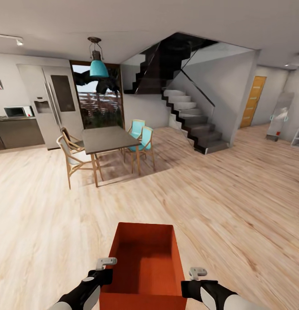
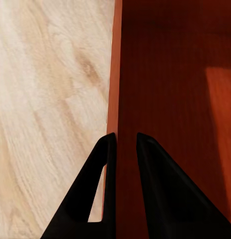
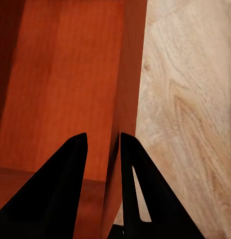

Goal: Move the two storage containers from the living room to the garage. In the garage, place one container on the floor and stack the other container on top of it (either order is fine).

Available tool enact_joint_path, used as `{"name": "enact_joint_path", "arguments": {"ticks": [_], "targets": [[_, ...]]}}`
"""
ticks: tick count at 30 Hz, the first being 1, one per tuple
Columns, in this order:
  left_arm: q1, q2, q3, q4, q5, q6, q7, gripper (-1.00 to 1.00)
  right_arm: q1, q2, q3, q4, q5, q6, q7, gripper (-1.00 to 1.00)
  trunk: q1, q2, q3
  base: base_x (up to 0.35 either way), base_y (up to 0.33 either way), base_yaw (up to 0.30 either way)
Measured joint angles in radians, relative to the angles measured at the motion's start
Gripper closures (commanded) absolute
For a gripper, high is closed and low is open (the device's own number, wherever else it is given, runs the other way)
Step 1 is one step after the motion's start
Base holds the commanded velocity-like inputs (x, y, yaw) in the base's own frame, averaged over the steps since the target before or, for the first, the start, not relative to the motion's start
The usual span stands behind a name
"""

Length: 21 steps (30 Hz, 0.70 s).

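Left claw [image 1: 107,261]: pinched narrow on the left side wall of the storage container [image 1: 143,269], one finger inside the wall and one outside, as the left wrist view shows.
Right claw [image 1: 197,273]: likewise closed on the right side wall, straddling the thin plastic.
Container position: carried between the two claws, just ahead of them, above the wood plank floor [image 1: 218,193].
Heading: open top up; long axis runs straight away from the claws, pointing toward the dining desk [image 1: 107,138] and the staircase [image 1: 190,118].
Surroundings: open room with a fridge [image 1: 50,103] far ahead of the left claw and an orange door [image 1: 253,101] far ahead of the right.
Risk: both grips hold only thin wall edges, so a jolt while driving, or the arms drifting apart, could probably let the bin slip or twist out.
Risk two: its far end projects ahead and could clip chairs or stairs on a tight turn.
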Motion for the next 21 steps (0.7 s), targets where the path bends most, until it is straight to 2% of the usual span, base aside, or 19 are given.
{"name": "enact_joint_path", "arguments": {"ticks": [4, 13, 21], "targets": [[0.000, 0.000, -0.001, 0.000, 0.000, 0.000, 0.000, 1.00, 0.000, 0.000, -0.001, 0.002, 0.000, -0.001, 0.000, 1.00, 0.000, 0.000, 0.000, 0.334, 0.075, -0.152], [0.000, 0.000, 0.000, 0.000, 0.000, 0.000, 0.001, 1.00, 0.000, 0.000, 0.001, 0.000, -0.001, 0.000, 0.000, 1.00, 0.000, 0.000, 0.000, 0.334, 0.075, -0.028], [0.000, 0.000, 0.000, 0.000, 0.000, 0.000, 0.000, 1.00, -0.001, 0.000, 0.000, 0.001, 0.000, -0.001, 0.000, 1.00, 0.000, 0.000, 0.000, 0.334, 0.075, -0.234]]}}
